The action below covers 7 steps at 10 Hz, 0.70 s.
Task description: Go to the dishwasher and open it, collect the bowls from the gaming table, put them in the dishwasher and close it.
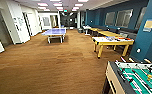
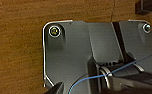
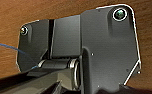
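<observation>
The gaming table [image 1: 102, 39], with a white top and yellowish wood edge and legs, stands at the right of the room, ahead of me. On its far right part lie small bright reddish-orange shapes, the bowls [image 1: 122, 38], too blurred to make out singly. The dishwasher is out of view. Both wrist views look down past the robot's dark plate onto the brown floor [image 2: 17, 50], and neither shows anything held.
A green-field foosball table [image 1: 134, 77] with rods stands close at the lower right. A blue table-tennis table [image 1: 54, 32] stands in the middle distance. More yellow tables [image 1: 108, 33] line the dark blue right wall. White walls and doors run along the left, with wide brown floor [image 1: 54, 65] between.
</observation>
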{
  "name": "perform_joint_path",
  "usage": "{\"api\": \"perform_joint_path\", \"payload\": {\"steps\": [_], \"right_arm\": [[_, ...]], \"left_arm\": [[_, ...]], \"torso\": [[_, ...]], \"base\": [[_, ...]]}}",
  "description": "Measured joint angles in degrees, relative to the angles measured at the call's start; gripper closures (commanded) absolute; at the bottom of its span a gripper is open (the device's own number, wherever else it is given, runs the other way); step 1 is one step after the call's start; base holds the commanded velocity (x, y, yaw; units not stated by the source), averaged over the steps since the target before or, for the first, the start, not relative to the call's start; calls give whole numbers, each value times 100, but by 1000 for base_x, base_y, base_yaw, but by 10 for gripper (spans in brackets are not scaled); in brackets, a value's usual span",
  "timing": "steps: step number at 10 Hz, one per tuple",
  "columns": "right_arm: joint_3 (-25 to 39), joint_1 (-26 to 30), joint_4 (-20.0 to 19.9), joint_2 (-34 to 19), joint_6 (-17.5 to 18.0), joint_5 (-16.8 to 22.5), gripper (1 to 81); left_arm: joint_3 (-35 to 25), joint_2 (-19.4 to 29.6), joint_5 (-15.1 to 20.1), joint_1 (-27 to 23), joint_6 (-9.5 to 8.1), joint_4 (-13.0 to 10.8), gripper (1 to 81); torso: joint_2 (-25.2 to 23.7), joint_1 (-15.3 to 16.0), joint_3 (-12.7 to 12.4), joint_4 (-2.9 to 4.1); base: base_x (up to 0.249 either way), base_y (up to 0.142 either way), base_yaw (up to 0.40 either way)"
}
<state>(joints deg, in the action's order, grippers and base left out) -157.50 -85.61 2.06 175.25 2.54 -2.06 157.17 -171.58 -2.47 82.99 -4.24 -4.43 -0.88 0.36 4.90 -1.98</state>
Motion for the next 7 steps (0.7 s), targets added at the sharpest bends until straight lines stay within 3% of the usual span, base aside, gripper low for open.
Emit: {"api": "perform_joint_path", "payload": {"steps": [3, 7], "right_arm": [[-2, -245, 6, 0, 0, 127, 10], [-2, -143, 5, 0, 0, 66, 10]], "left_arm": [[0, 0, 135, 271, 0, -1, 10], [2, 2, 77, 165, 2, -1, 10]], "torso": [[-9, -15, -2, 0], [-9, -17, -2, 0]], "base": [[191, 0, 0], [200, 0, 0]]}}
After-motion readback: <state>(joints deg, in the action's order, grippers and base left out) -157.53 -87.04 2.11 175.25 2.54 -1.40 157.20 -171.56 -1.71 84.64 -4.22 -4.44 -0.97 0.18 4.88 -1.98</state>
